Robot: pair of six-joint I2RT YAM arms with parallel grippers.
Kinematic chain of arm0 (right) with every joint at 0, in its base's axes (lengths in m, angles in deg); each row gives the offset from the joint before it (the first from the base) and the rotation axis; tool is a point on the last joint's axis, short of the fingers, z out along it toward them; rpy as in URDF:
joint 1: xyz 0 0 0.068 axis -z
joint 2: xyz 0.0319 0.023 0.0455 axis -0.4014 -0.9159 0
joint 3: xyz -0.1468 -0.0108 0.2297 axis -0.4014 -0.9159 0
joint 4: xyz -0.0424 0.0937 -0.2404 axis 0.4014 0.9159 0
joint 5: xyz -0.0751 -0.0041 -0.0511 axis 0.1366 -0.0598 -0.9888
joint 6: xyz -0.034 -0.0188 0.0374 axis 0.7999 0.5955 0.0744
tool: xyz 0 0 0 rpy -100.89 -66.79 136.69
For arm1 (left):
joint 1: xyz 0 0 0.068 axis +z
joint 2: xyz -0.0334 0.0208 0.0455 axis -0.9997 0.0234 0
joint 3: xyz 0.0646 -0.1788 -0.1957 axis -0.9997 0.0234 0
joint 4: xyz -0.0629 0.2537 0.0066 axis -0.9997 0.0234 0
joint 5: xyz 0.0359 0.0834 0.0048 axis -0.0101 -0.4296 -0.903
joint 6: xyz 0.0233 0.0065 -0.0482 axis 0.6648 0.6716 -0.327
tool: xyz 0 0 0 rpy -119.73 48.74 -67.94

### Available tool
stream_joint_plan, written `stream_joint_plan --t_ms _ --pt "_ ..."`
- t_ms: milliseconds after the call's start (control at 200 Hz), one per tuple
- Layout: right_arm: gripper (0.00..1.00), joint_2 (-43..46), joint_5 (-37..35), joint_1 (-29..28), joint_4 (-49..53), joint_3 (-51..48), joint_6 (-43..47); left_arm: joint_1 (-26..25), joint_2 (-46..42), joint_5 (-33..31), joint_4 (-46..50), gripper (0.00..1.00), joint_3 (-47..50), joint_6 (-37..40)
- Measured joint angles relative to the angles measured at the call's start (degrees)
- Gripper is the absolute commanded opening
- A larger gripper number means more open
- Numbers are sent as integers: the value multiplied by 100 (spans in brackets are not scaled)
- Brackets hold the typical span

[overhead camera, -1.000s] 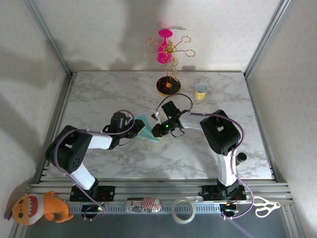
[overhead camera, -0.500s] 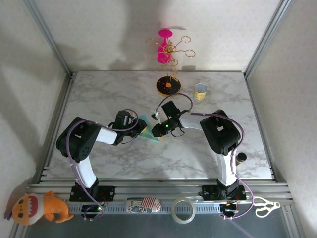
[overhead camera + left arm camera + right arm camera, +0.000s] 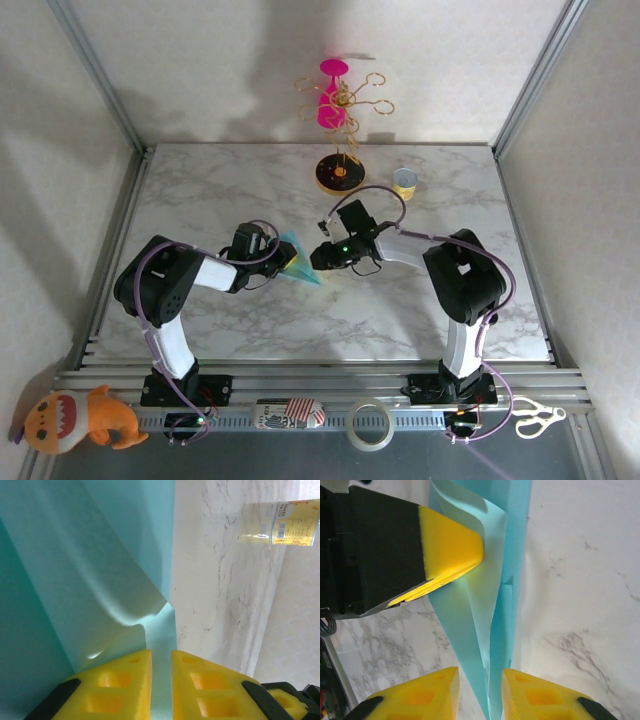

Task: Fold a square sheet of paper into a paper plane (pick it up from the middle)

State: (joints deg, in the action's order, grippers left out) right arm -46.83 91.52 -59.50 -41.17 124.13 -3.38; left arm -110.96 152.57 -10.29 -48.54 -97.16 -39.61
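The square sheet of paper is teal-blue and folded into a narrow pointed paper plane shape, at the marble table's middle. My left gripper is part open at its wide end; in the left wrist view the paper shows in the narrow slot between the yellow fingers. My right gripper stands open at the pointed end. In the right wrist view the folded layers pass between its spread fingertips with a gap on the left side only. The left gripper's yellow finger shows beyond.
A round black-and-yellow stand base with gold wire hooks stands at the back centre, a small yellow can to its right. A tape roll, scissors and an orange plush toy lie along the front rail.
My right gripper's jaws have parted off the paper's point and it has shifted slightly right. The left gripper has narrowed at the paper; its elbow swung in earlier.
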Motion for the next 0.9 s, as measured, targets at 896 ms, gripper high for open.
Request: stream_joint_plan --t_ms 896 --pt "11 -350 459 -9 -11 -245 -219 0 0 0 -173 18 85 -2"
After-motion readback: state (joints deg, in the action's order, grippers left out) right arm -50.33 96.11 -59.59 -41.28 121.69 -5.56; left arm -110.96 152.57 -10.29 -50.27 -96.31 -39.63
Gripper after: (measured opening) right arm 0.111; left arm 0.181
